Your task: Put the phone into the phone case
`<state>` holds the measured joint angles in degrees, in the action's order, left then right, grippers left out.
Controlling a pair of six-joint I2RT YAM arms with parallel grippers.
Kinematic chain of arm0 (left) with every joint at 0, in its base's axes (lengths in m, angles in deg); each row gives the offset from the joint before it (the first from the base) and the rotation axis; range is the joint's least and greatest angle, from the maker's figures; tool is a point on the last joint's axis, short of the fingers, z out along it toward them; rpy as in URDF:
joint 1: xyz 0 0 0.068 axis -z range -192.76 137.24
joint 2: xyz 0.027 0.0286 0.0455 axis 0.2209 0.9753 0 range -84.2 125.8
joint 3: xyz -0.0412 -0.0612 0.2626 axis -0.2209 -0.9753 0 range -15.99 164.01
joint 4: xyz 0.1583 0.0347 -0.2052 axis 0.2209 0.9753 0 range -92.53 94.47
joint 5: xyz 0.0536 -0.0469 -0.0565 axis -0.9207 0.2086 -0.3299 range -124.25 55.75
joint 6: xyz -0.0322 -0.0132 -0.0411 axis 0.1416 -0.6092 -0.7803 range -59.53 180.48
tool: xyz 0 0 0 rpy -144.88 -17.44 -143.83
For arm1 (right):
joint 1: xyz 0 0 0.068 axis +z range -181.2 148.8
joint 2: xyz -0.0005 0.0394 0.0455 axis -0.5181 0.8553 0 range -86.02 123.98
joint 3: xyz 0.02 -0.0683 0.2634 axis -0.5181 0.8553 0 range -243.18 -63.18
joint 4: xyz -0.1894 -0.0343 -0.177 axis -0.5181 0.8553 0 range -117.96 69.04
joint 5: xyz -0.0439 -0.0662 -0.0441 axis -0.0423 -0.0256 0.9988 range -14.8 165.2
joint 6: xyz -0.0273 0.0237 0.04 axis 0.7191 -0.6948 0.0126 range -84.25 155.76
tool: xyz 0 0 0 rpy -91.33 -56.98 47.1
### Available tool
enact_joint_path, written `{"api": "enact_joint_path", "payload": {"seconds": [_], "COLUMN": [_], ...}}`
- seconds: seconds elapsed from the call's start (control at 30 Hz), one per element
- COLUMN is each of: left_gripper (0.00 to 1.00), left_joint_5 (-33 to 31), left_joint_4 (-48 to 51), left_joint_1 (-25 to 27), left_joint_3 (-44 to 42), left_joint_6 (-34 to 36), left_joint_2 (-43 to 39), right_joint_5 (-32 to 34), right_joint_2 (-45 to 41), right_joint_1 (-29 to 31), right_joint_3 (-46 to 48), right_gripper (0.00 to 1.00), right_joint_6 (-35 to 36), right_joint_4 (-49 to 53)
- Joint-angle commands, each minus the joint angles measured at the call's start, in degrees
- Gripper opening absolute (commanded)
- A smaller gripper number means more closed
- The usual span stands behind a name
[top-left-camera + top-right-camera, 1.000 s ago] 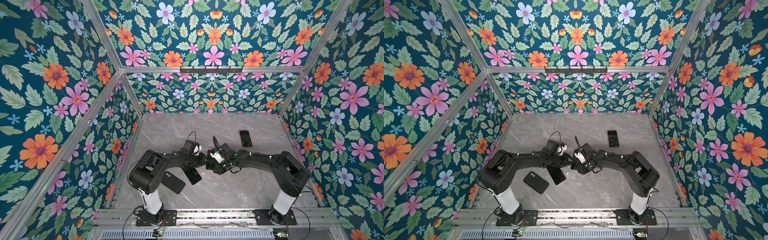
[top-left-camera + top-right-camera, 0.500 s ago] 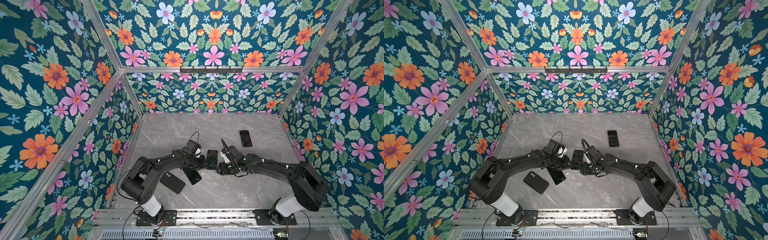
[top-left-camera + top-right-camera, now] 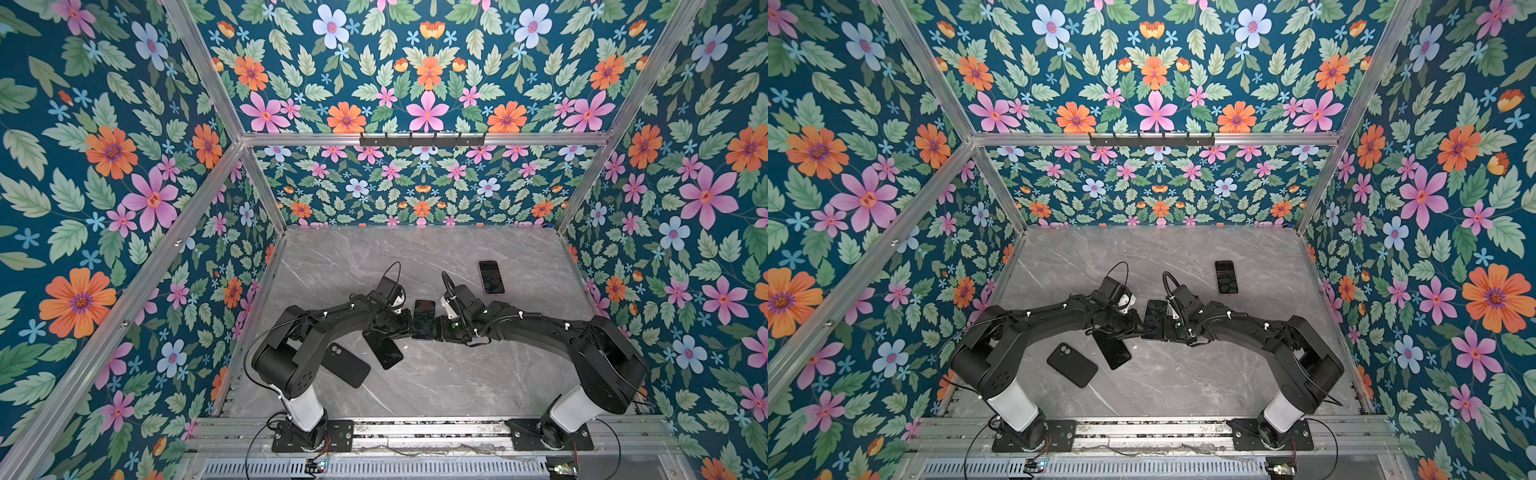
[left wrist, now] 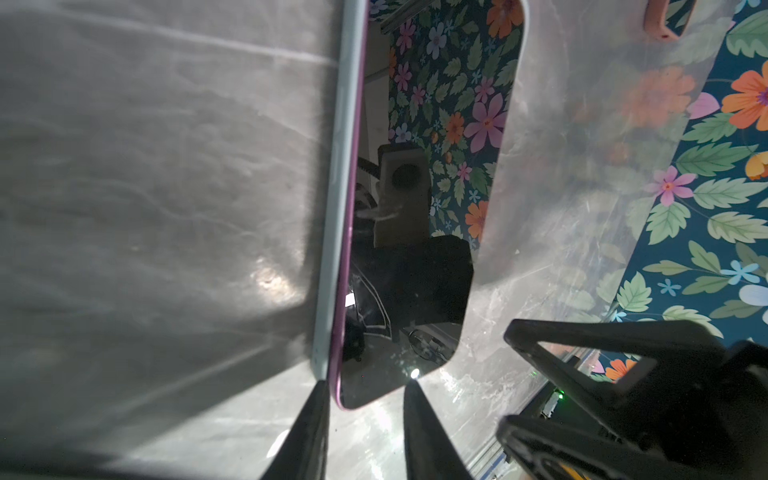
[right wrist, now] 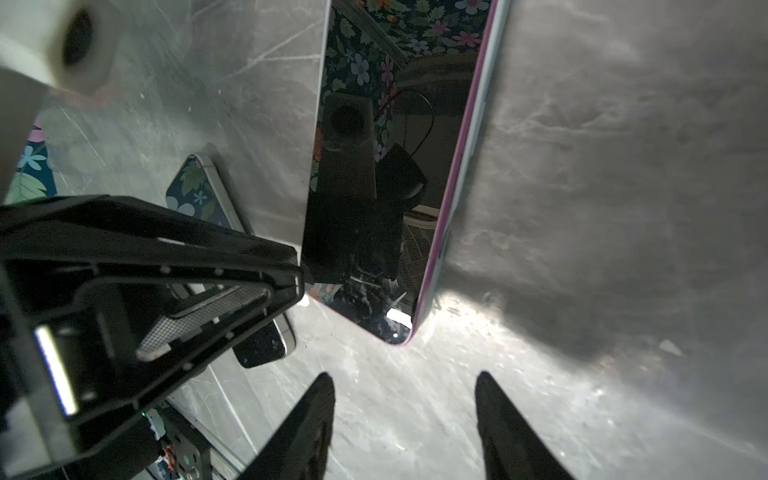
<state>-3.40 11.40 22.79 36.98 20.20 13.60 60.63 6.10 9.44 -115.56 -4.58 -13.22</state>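
Hard to read in both top views: the tips of the left gripper (image 3: 405,329) and right gripper (image 3: 439,331), merged in black against either long side of the phone (image 3: 424,318), without a discernible gap. Partly buried under the left forearm (image 3: 345,311): a second dark phone (image 3: 385,353), visible only in its near half. Covered at one corner by the same arm in a top view: the black phone case (image 3: 348,365), with a camera opening near one end, lying near that second phone and apart from both grippers. Farther back and well clear, a third phone (image 3: 491,277). From the left wrist, jaws narrowly apart astride the near corner of the phone, fingertips (image 4: 313,419) at or against its edges; clamped or merely touching, cannot tell. From the right wrist, jaws wide apart, tips short of the phone's corner, bare surface (image 5: 399,415) between them. Far end of the phone cropped in both wrist views. Flat on the grey marbled surface between the two grippers, screen up, dark and glossy, mirroring flowered walls (image 3: 415,187) and a camera block; thin pink rim round the glass, pale side band beneath.
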Motion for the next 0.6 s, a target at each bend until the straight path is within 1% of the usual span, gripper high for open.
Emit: {"api": "enact_joint_path", "payload": {"seconds": [0.0, 0.13, 0.33, 0.37, 0.4, 0.57], "left_gripper": [0.32, 0.31, 0.26, 0.25, 0.24, 0.18], "left_joint_5": [-0.57, -1.13, -1.22, -1.25, -1.34, -1.57], "left_joint_4": [1.02, 1.36, 1.17, 1.1, 1.15, 1.01], "left_joint_1": [-0.05, -0.07, -0.04, -0.03, 0.03, 0.13], "left_joint_3": [0.29, 0.28, 0.03, 0.02, -0.02, -0.04], "left_joint_6": [0.96, 1.33, 1.34, 1.51, 1.51, 1.78], "left_joint_2": [0.28, 0.54, 0.95, 0.99, 1.14, 1.62], "right_joint_5": [-1.11, -1.74, -2.81, -3.04, -3.35, -5.07], "right_joint_2": [0.5, 1.29, 2.39, 2.38, 4.55, 5.83], "right_joint_1": [-0.13, -0.23, -0.32, -0.37, -0.36, -0.36], "right_joint_3": [0.01, -0.19, -0.18, -0.19, -0.26, -0.61], "right_gripper": [0.55, 0.55, 0.55, 0.55, 0.55, 0.55], "right_joint_6": [-0.97, -0.8, -0.72, -0.8, -0.8, -0.97], "right_joint_4": [-1.64, -2.4, -3.67, -3.97, -4.38, -5.79]}}
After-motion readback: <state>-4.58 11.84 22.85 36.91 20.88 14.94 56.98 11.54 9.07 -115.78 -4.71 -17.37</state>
